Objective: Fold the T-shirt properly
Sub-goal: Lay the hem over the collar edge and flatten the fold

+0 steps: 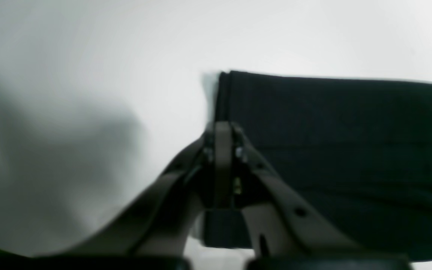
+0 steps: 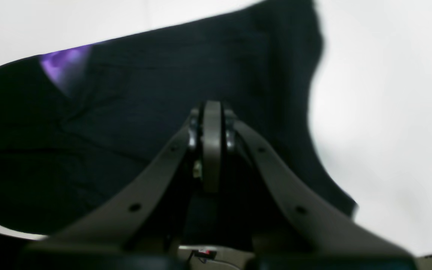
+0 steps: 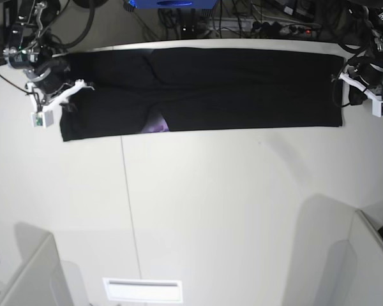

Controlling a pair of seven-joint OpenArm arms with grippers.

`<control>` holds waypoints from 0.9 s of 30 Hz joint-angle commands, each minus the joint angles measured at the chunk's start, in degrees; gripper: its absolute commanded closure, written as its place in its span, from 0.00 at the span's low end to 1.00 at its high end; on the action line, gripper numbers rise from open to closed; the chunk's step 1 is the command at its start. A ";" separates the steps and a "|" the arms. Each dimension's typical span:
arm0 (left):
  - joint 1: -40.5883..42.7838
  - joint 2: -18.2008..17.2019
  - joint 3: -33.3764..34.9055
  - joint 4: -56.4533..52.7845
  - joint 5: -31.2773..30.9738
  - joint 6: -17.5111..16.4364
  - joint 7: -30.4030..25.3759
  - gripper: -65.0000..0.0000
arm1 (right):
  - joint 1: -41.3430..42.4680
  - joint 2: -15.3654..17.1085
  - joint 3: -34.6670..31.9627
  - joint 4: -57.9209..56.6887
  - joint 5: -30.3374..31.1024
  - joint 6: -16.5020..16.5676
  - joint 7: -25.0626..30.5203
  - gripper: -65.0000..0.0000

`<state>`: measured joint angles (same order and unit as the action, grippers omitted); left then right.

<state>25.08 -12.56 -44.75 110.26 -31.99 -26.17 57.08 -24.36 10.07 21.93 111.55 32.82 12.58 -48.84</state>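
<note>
The black T-shirt (image 3: 242, 89) lies as a long flat band across the far side of the white table. A bit of purple print (image 3: 156, 127) shows at its near edge, and also in the right wrist view (image 2: 64, 63). My left gripper (image 3: 343, 78) is at the band's right end. In the left wrist view it (image 1: 223, 129) is shut at the edge of the cloth (image 1: 351, 150), with dark cloth beyond the fingers. My right gripper (image 3: 83, 85) is at the band's left end. In the right wrist view it (image 2: 212, 108) is shut over the cloth (image 2: 126, 131).
The white table (image 3: 210, 210) stretches toward the front. Cables and a power strip (image 3: 274, 25) lie behind the far edge. A white slotted plate (image 3: 142, 290) sits at the front edge. Grey panels stand at the front left (image 3: 32, 274) and front right (image 3: 370, 255).
</note>
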 commanded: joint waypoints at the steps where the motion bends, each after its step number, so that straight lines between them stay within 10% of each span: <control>1: -0.33 -0.59 0.49 0.82 -0.94 -0.24 -1.30 1.00 | -0.04 0.62 -0.26 0.32 0.02 0.04 1.15 1.00; 15: -1.56 1.35 3.65 -12.02 -0.76 0.20 -7.54 1.00 | 3.22 1.06 -1.05 -11.55 -0.25 -0.05 1.50 1.00; 27: -10.27 3.90 3.65 -19.05 15.50 0.11 -7.28 1.00 | 9.63 1.14 -1.14 -19.90 -0.33 -0.05 1.50 1.00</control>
<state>14.87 -8.08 -40.95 90.94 -17.58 -26.22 49.06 -15.00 10.57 20.62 91.26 33.30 12.71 -47.11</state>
